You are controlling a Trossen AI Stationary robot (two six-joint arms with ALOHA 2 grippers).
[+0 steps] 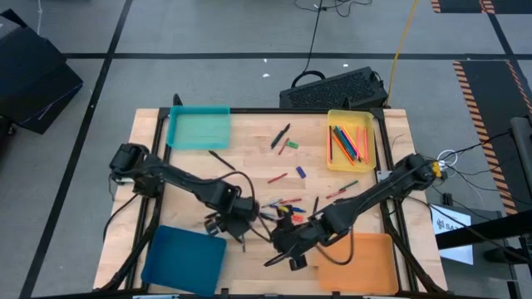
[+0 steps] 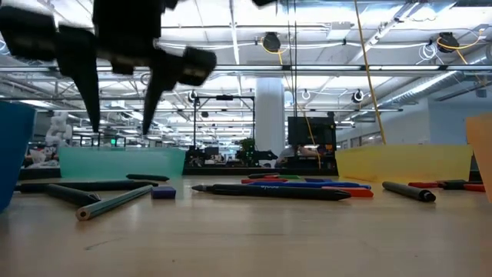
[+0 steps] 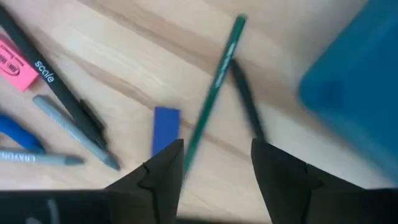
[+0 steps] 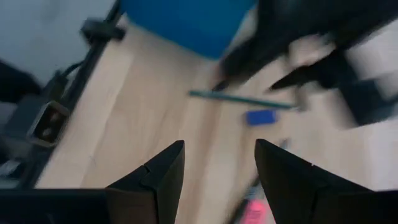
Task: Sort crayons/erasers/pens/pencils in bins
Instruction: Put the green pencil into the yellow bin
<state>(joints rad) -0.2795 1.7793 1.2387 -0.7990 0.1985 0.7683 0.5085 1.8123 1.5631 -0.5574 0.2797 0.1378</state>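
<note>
Beside the dark blue bin (image 1: 184,259), your left gripper (image 3: 214,163) hovers, jaws released, over a green pencil (image 3: 214,84); right gripper (image 4: 217,163) likewise released.

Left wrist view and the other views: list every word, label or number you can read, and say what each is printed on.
"scale": white letters on the black pen, as best it reads.
Pink eraser: red print, too small to read.
Green pencil: stamped marks, too blurred to read.
Grey pen: lettering cut off and blurred.
White label beside the table: partly visible, unreadable.
</note>
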